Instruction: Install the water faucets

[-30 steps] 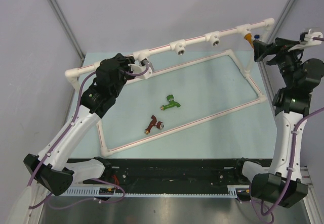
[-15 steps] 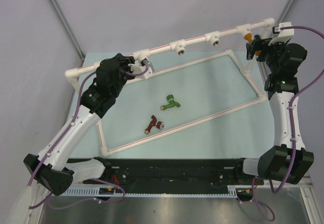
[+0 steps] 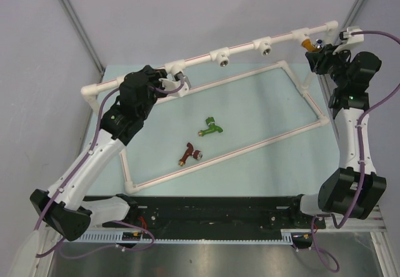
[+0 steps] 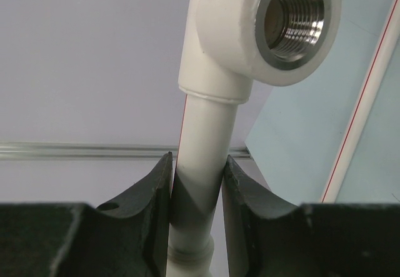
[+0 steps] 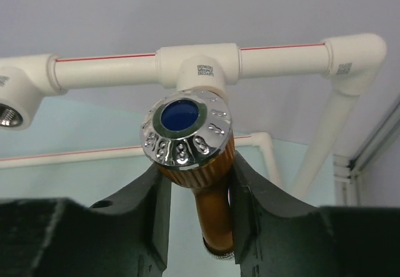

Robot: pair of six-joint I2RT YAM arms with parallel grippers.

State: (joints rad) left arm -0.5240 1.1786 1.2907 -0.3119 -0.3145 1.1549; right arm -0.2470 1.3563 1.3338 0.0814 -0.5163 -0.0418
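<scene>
Two loose faucets, overhead view only: red-brown faucet (image 3: 189, 154) near, green faucet (image 3: 210, 127) beyond, inside pipe frame (image 3: 220, 55). Left gripper (image 4: 197, 167) clamps frame's far-left pipe. Right gripper (image 5: 195, 171) pinches orange faucet (image 5: 187, 133), far right; grips clear in wrist views.

Faucet knob (image 5: 186, 133) shiny chrome; pipe (image 5: 106, 68) smooth plastic.

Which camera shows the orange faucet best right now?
Right wrist view: the orange faucet sits large in the right pincer. The top view shows only a small orange bit at the pipe frame; the left wrist view misses it.
</scene>
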